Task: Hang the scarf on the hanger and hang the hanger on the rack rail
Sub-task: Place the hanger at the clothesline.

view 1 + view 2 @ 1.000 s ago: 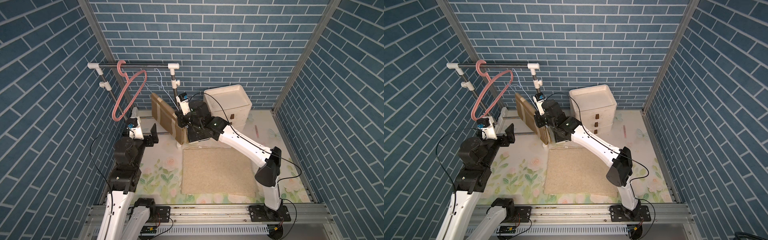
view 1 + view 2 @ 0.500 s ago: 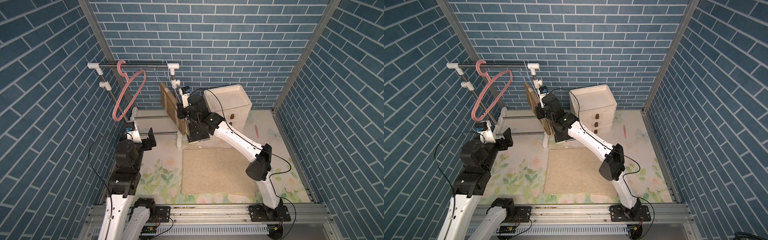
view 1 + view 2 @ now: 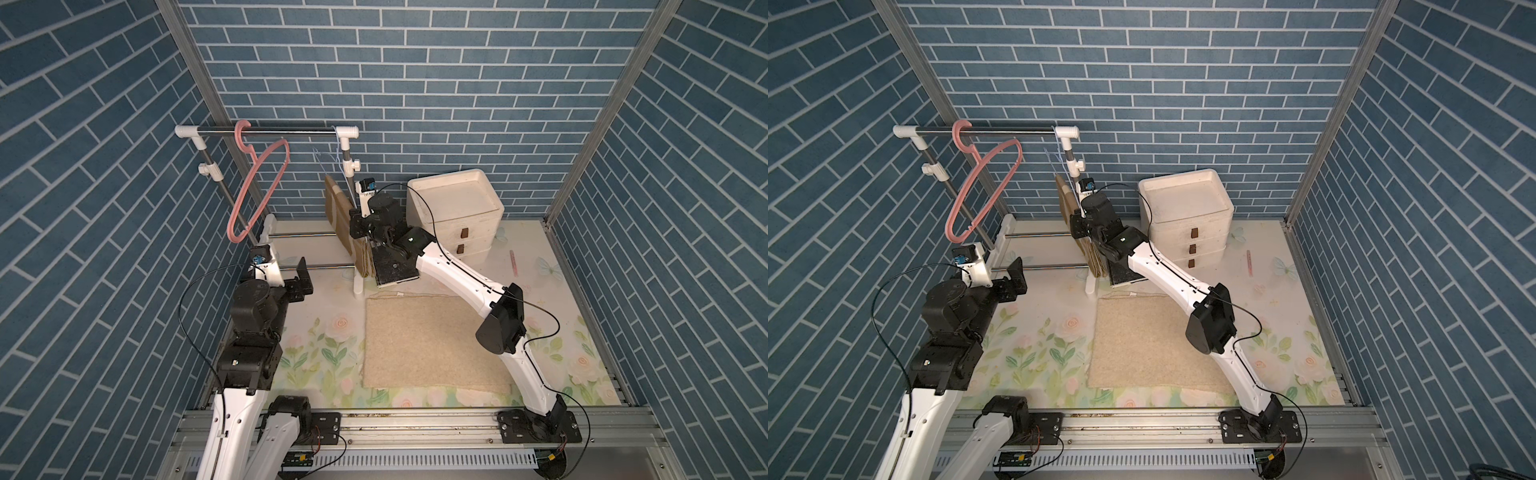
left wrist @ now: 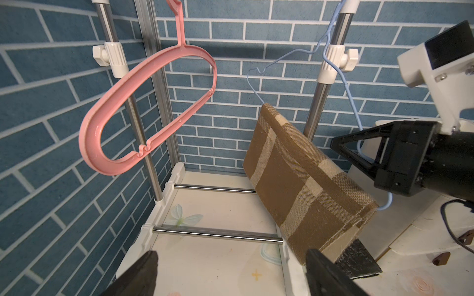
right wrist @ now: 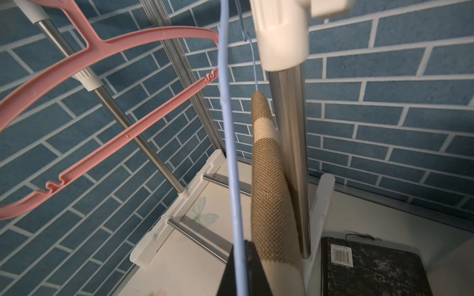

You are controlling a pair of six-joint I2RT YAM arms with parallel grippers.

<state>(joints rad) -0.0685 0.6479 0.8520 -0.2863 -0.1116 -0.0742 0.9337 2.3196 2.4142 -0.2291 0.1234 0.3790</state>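
- Where the top rail [image 3: 291,132] runs along the far left of the scene, we see a pink hanger [image 4: 88,135] hooked over it, tilted and bare.
- Nearer to us, the left gripper [image 3: 300,279] hovers facing the rack. Its jaws are spread wide with nothing between them, and it is apart from the scarf.
- To its right, the scarf [image 4: 302,179], brown with pale checks, is draped double over the lower bar of the blue wire hanger [image 4: 343,82].
- The scarf hangs on a slant just beside the right post [image 4: 314,112], with its lower end down by the floor; both top views show it there [image 3: 345,224] [image 3: 1077,224].
- The blue wire hanger's neck rises along that post toward the right end of the rail. We cannot tell whether its hook sits on the rail.
- Right of the scarf, the right gripper [image 4: 336,143] is clamped on the wire of the blue hanger. In the right wrist view the wire runs straight down into the closed black jaws [image 5: 238,276].
- A black notebook [image 5: 372,269] lies flat at the foot of the right post, under the right wrist.
- Nearer, at the centre, a beige mat [image 3: 432,345] lies on the flowered floor.
- Just behind the right arm stands a white drawer unit [image 3: 457,203] against the back wall.
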